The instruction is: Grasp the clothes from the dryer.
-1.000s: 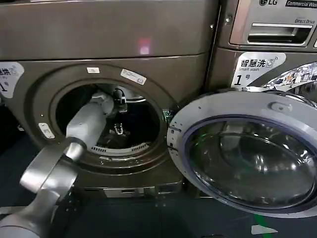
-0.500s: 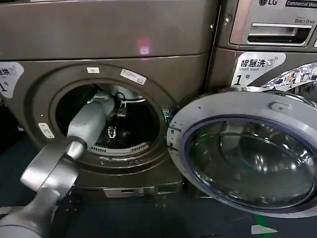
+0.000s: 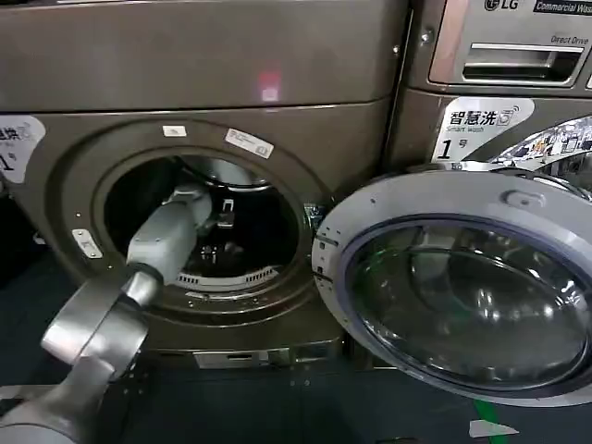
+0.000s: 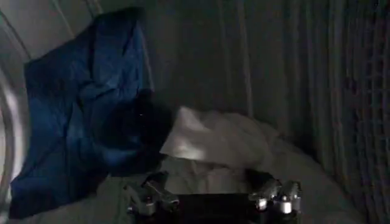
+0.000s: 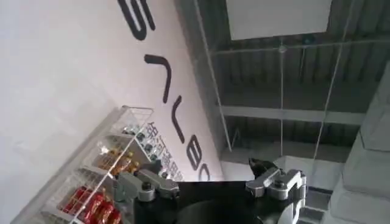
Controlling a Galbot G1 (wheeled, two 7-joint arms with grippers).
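Observation:
The dryer (image 3: 231, 65) stands with its round door (image 3: 462, 296) swung open to the right. My left arm reaches through the opening, and the left gripper (image 3: 224, 218) is inside the dark drum. In the left wrist view a blue garment (image 4: 79, 122) lies against the drum wall, with a white cloth (image 4: 219, 143) heaped beside it. The left gripper (image 4: 210, 190) is open, its fingers spread just above the near edge of the white cloth, holding nothing. The right gripper (image 5: 207, 176) is open and empty, pointing up at a wall and ceiling.
The open door juts into the space right of the opening. A second machine (image 3: 499, 102) with a "1" label stands to the right. The ribbed drum wall (image 4: 292, 73) surrounds the clothes. A shelf of goods (image 5: 103, 176) shows in the right wrist view.
My left arm has sunk a little lower in the drum opening, carrying the gripper down toward the drum floor. The door has not moved.

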